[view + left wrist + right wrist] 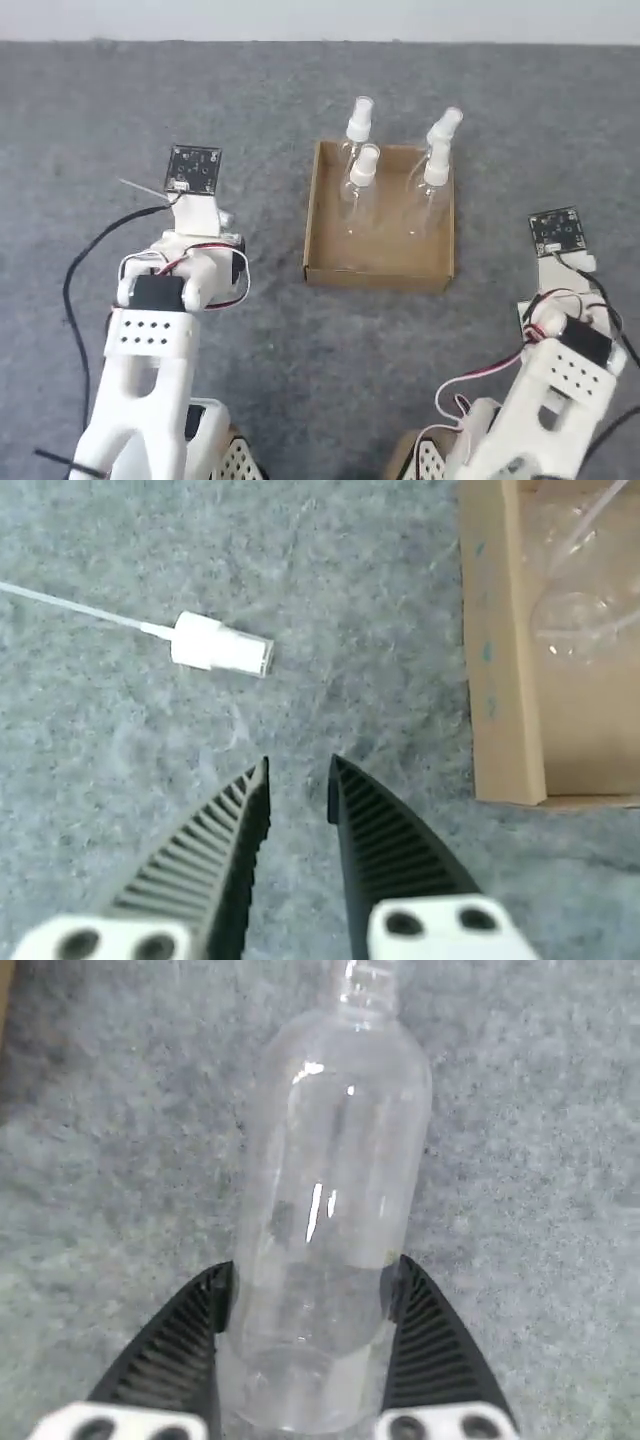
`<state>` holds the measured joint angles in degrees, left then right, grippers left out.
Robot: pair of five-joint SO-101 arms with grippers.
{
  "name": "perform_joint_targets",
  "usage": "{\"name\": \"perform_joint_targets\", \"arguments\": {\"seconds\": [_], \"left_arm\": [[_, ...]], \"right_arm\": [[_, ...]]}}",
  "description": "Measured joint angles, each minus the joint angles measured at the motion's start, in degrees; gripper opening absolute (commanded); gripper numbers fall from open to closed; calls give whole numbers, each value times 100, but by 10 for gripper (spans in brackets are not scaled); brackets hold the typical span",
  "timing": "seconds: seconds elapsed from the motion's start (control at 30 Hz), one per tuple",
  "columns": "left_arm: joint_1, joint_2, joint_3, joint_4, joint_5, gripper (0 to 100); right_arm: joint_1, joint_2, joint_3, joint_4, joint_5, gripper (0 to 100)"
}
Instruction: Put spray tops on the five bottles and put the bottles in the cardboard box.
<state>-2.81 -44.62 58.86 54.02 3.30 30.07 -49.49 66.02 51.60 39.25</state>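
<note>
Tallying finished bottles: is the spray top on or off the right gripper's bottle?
Off: the bottle shows a bare threaded neck; a spray top lies loose.

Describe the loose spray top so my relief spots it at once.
Left of the cardboard box, on the carpet just ahead of the left gripper, lies a white spray top. It is on its side with its thin tube bare, unlike the four tops fitted on bottles in the box.
</note>
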Motion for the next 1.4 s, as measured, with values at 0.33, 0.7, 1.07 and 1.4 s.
{"name": "perform_joint_targets", "arguments": {"seconds": [0.33, 0.7, 1.07, 1.4], "left_arm": [[0, 0, 0, -53, 0, 88], [0, 0, 0, -53, 0, 88], [0, 0, 0, -53, 0, 88], [0, 0, 0, -53, 0, 87]], "right_arm": [[88, 1635, 0, -1002, -9, 206], [88, 1653, -123, -1046, -18, 281], [-105, 1662, -1248, -141, -35, 71], [-905, 835, -1530, 738, -501, 23]]}}
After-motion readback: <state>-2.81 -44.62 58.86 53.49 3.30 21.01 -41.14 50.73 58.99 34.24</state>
